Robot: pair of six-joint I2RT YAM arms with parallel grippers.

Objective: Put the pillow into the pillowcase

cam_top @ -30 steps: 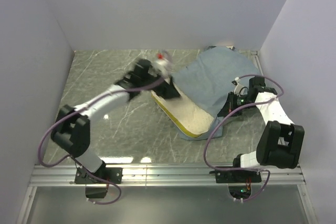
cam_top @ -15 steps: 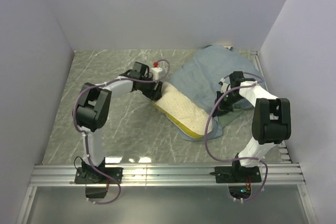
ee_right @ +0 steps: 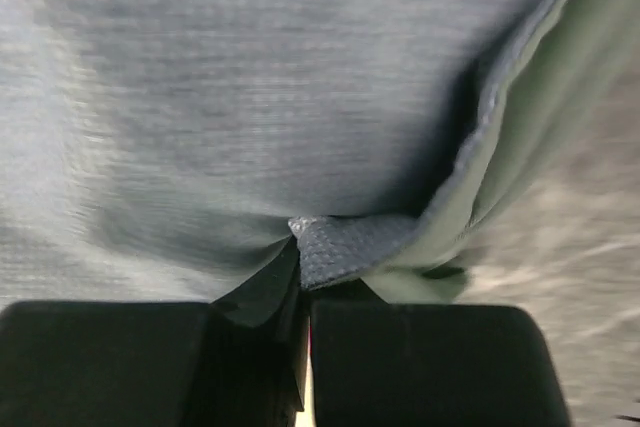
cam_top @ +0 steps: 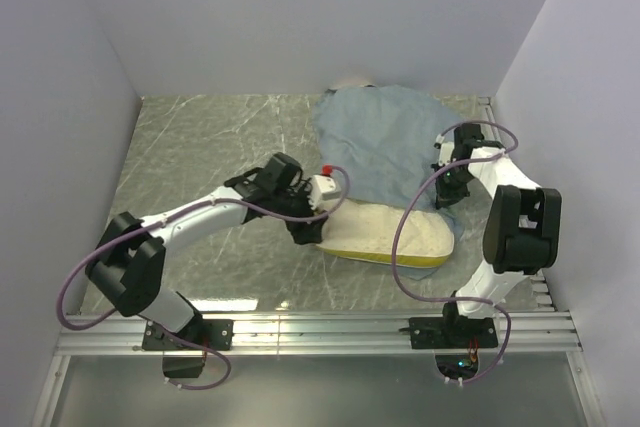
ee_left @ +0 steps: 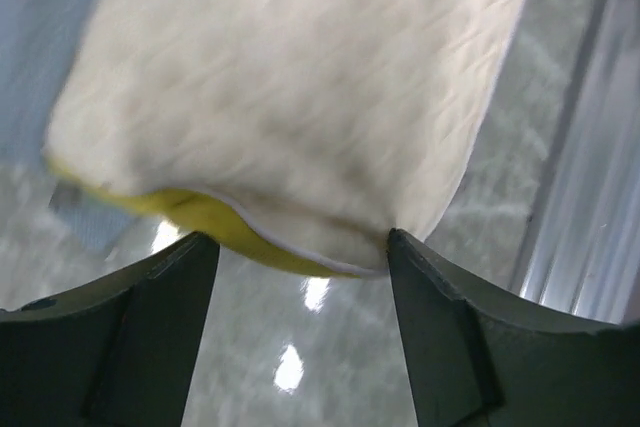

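The cream pillow (cam_top: pixel 395 235) lies across the table with its yellow side edge toward me. Its far edge is tucked under the limp blue-grey pillowcase (cam_top: pixel 380 142), which spreads toward the back wall. My left gripper (cam_top: pixel 312 234) is at the pillow's left end. In the left wrist view the pillow (ee_left: pixel 300 97) fills the frame, and the left gripper (ee_left: pixel 300 247) has its jaws wide apart, at the pillow's rounded end. My right gripper (cam_top: pixel 447 185) is at the pillowcase's right edge. The right wrist view shows the right gripper (ee_right: pixel 305 292) shut on a fold of the pillowcase (ee_right: pixel 250 77).
A metal rail (cam_top: pixel 320 332) runs along the near edge of the marbled table (cam_top: pixel 200 147) and shows as the rail (ee_left: pixel 590 197) in the left wrist view. White walls enclose the left, back and right sides. Purple cables loop off both arms.
The pillow has swung from a diagonal to lie across the table, nearer to me. The left gripper moved nearer with its end. The pillowcase shifted toward the back left.
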